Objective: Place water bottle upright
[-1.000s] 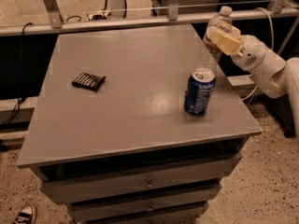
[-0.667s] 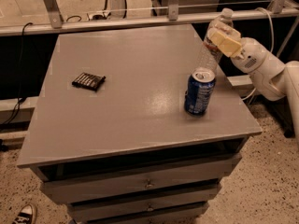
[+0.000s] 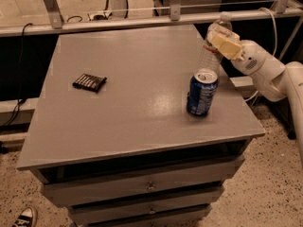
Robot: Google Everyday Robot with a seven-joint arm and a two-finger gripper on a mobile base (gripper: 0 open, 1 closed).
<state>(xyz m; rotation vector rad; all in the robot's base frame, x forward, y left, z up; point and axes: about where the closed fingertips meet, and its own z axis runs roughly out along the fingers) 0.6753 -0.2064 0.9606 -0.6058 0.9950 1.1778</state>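
1. Camera view, containers: water bottle (image 3: 209, 56) at far right of tabletop, close to upright with a slight lean, white cap on top, clear ribbed plastic. Contents not readable. Base hidden behind the can, so contact with the surface cannot be judged.
2. Gripper (image 3: 221, 39) opening around the water bottle near its upper part, tan pads (image 3: 226, 45) close to the plastic. White arm (image 3: 266, 71) reaching in from the right edge.
3. Blue soda can (image 3: 201, 92) upright just in front of the bottle, silver lid, glossy metal. Contents not visible.
4. Dark flat packet (image 3: 89, 82) lying on the left half, ribbed or striped top, well apart from both containers.
5. Surface: grey matte table (image 3: 137, 126), squarish top with soft glare near the can. Open slot under the top, then drawers (image 3: 151, 188) with small knobs.
6. Room: speckled floor (image 3: 274, 174), metal rail (image 3: 142, 21) behind the table, cable (image 3: 20, 79) hanging at left, sneaker (image 3: 24, 217) at bottom left corner.
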